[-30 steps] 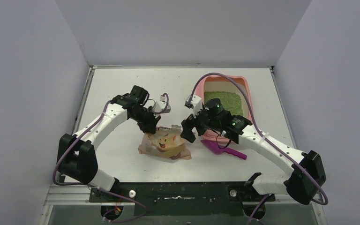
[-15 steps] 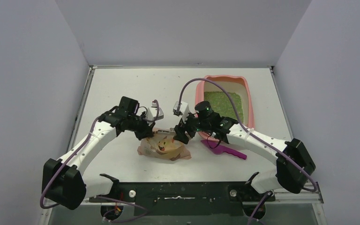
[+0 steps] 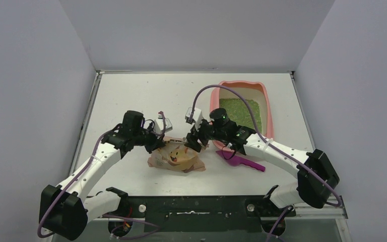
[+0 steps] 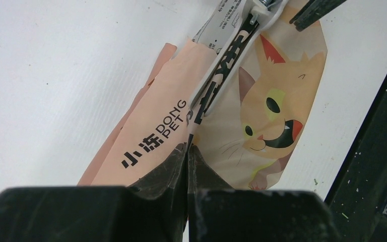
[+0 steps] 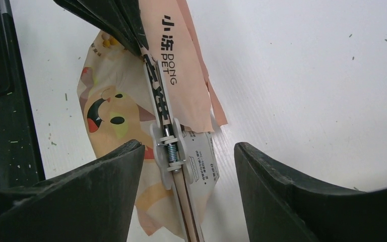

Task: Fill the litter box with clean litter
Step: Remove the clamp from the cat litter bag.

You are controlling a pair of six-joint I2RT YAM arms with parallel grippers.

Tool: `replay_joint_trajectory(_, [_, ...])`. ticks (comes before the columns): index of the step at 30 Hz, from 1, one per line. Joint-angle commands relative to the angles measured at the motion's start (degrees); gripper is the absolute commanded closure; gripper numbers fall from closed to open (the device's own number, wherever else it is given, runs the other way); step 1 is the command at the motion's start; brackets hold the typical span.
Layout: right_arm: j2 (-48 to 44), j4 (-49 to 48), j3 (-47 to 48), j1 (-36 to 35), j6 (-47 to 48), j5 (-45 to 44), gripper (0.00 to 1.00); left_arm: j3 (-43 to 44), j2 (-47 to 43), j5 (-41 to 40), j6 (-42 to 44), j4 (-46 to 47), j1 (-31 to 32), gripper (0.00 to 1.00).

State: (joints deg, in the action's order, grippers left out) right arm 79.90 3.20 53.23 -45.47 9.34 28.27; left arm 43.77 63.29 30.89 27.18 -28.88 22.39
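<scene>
The pink litter box (image 3: 268, 103) stands at the back right, with green litter (image 3: 239, 111) over part of its floor. A peach litter bag (image 3: 177, 157) printed with a cat lies in front of the arms. Its folded top is sealed by a white spring clip (image 5: 169, 146). My left gripper (image 4: 188, 148) is shut on the left end of the bag's (image 4: 267, 96) top edge. My right gripper (image 5: 187, 147) is open, one finger on each side of the clip's spring end without touching it. In the top view the two grippers (image 3: 157, 142) (image 3: 194, 141) face each other across the bag's top.
A magenta scoop (image 3: 242, 162) lies on the table just right of the bag and in front of the litter box. The black front rail (image 3: 191, 206) runs along the near edge. Grey walls close in three sides.
The right gripper has shifted slightly left at the bag's clip, and its jaws have narrowed. The left gripper has turned but barely moved, still holding the bag's top.
</scene>
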Motion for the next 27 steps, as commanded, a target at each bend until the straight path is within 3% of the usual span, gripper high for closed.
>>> replay_joint_trajectory(1, [0.95, -4.09, 1.78, -0.64, 0.5, -1.88, 0.35, -0.33, -0.65, 0.35, -0.94, 1.03, -0.05, 1.0])
replay_joint_trajectory(6, [0.31, -4.58, 1.24, -0.67, 0.69, -1.49, 0.45, -0.35, -0.51, -0.66, -0.47, 0.17, 0.15, 1.0])
replay_joint_trajectory(9, [-0.56, -4.52, 0.81, -0.67, 0.68, -1.49, 0.56, -0.29, -0.38, -1.3, -0.29, -0.13, 0.4, 1.0])
replay_joint_trajectory(20, [-0.23, -0.54, 3.29, -0.96, 1.54, -1.31, 0.83, -0.2, -0.4, -2.02, -0.28, -0.14, 0.51, 1.0])
replay_joint_trajectory(27, [-3.1, -2.23, 2.79, -1.3, 0.96, -5.91, 0.93, -0.29, -0.79, -2.94, -0.29, 0.14, 0.54, 1.0])
